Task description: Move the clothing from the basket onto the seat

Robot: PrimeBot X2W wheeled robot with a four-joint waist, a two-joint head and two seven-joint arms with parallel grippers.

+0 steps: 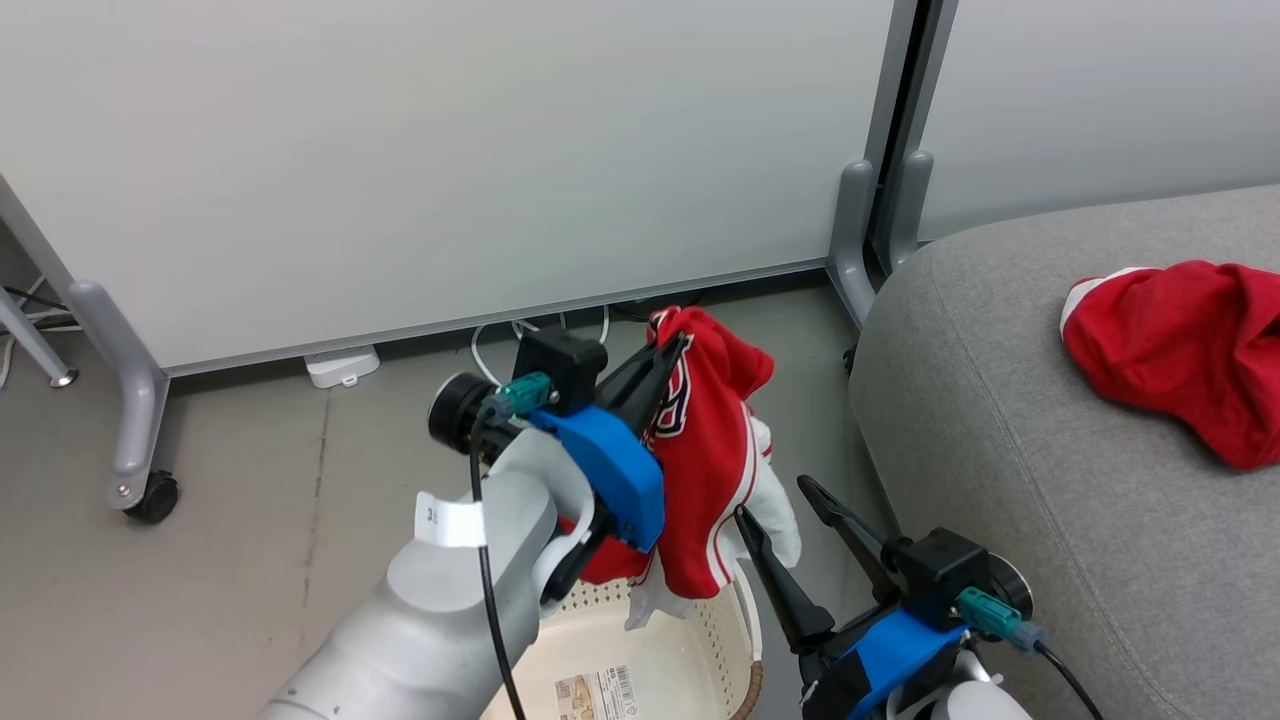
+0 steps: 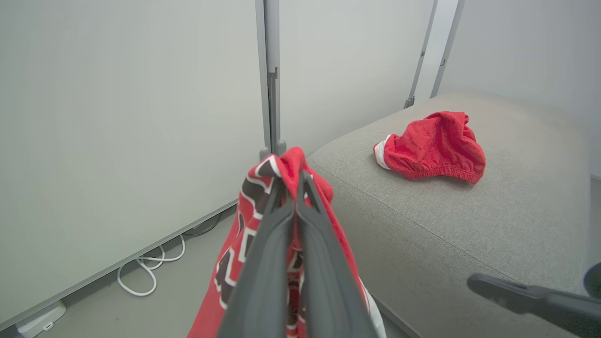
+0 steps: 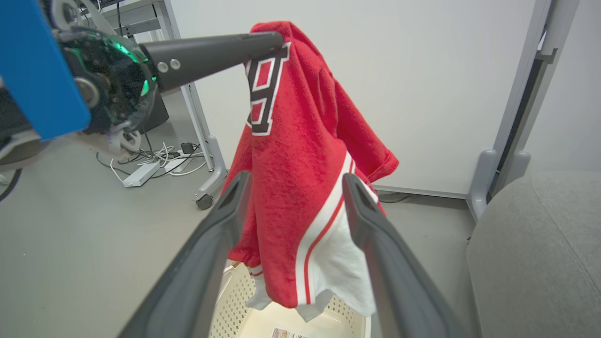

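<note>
Dark paired fingers of the left hand point(image 2: 293, 179), seen along their length in the left wrist view, are pressed together on a fold of the red numbered jersey with white side stripes point(image 1: 710, 460). The pinch point sits at the garment's top. The cloth hangs with its long axis running 12 to 6 o'clock, and its white hem dangles over the cream perforated plastic basket point(image 1: 690, 650). In the head view the large light grey upholstered sofa point(image 1: 1000, 450) lies toward 3 o'clock of that hand, with bare floor between. A plain red garment with white trim point(image 1: 1180, 350) already rests on the cushion. The right hand point(image 1: 772, 498), at 5 o'clock of the jersey, has its fingers spread apart and holds nothing. Probable next move: a carry toward 3 o'clock, with the hem raised enough to pass the sofa's rounded edge.
</note>
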